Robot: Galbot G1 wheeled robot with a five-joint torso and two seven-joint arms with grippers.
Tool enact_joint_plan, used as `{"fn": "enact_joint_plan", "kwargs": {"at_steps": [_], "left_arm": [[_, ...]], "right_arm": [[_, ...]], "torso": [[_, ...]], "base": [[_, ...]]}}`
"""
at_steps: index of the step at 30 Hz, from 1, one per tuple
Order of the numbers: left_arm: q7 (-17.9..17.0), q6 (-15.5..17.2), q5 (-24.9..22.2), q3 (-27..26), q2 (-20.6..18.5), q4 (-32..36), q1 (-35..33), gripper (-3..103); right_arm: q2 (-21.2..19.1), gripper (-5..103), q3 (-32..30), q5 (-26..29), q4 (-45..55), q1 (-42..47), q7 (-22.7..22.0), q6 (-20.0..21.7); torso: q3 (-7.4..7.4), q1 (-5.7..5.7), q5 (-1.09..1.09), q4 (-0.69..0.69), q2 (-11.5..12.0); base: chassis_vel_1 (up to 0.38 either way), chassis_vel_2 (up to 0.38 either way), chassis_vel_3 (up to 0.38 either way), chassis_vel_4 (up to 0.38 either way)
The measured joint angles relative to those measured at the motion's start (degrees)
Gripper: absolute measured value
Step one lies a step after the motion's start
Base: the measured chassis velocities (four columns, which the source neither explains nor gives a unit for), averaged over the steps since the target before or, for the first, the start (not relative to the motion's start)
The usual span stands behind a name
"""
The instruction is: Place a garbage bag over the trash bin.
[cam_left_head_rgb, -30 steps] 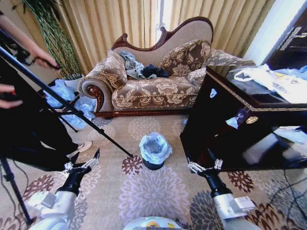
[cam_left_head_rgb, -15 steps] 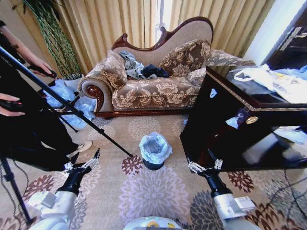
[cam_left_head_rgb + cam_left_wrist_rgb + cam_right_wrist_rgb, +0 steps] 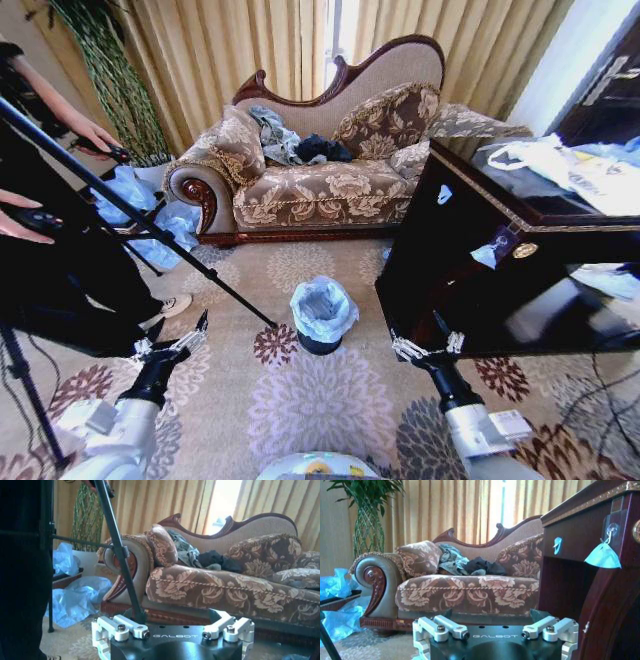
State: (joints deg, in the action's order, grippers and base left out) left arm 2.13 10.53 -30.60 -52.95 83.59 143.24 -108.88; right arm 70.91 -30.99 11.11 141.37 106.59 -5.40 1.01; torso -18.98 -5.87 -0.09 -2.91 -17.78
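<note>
**One brand word readable: GALBOT on both wrist housings**

In the left wrist view, the dark rounded metal housing of the left gripper (image 3: 172, 632) carries the word "GALBOT" in small pale capital letters, centred on its front face just beneath the row of small holes and between the two white finger mounts.

In the right wrist view, the same "GALBOT" lettering stands on the matching dark housing of the right gripper (image 3: 495, 632), again centred between the white finger mounts.

The crumpled white plastic bag with print (image 3: 560, 165) atop the large glossy black cabinet (image 3: 470, 270) bears markings too small to read.
</note>
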Motion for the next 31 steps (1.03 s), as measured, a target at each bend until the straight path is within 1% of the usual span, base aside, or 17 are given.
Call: {"fn": "enact_joint_plan", "kwargs": {"at_steps": [31], "left_arm": [[0.00, 0.00, 0.00, 0.00, 0.00, 0.00, 0.00, 100]], "right_arm": [[0.00, 100, 0.00, 0.00, 0.00, 0.00, 0.00, 0.00]], "torso": [[0.00, 0.00, 0.00, 0.00, 0.00]], "base": [[0.000, 0.000, 0.000, 0.000]]}}
